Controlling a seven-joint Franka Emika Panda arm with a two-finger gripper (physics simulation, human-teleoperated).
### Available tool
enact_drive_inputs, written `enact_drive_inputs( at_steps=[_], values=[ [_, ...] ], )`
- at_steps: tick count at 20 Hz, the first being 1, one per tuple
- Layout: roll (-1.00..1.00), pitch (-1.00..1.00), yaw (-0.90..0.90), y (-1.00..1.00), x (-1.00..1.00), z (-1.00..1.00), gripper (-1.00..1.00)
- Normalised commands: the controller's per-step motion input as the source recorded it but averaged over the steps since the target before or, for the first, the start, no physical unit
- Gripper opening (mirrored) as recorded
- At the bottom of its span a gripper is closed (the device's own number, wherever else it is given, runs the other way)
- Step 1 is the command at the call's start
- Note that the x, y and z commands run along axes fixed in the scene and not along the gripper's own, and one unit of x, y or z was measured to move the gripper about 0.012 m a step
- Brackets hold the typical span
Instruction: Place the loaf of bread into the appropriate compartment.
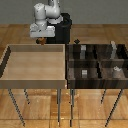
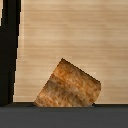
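A: Where's the bread?
B: Loaf of bread (image 2: 67, 85) sits right up against the claw (image 1: 42, 41), above the tan tray's (image 1: 35, 79) back edge.
A: Gripped?
B: Looks held, but fingers aren't visible, so can't tell.
A: Target?
B: Dark divided bin (image 1: 96, 62), off toward the exterior view's right. Which compartment, unclear.

Two trays stood side by side on thin metal legs (image 1: 60, 105) above a wooden plank floor (image 1: 100, 32). Toward the exterior view's left sat a large undivided light tan tray (image 1: 35, 80); touching it, toward the right, a dark divided bin (image 1: 97, 62) with striped wood walls, holding small grey blocks (image 1: 84, 73) in its cells.
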Motion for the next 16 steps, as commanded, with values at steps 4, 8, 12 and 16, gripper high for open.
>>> enact_drive_inputs(
  at_steps=[4,8,12,16],
  values=[
    [0.0,0.0,0.0,1.0,0.0,0.0,-1.0],
    [0.0,0.0,0.0,1.0,0.0,0.0,-1.0],
    [0.0,0.0,0.0,1.0,0.0,0.0,-1.0],
    [0.0,0.0,0.0,1.0,0.0,0.0,-1.0]
  ],
)
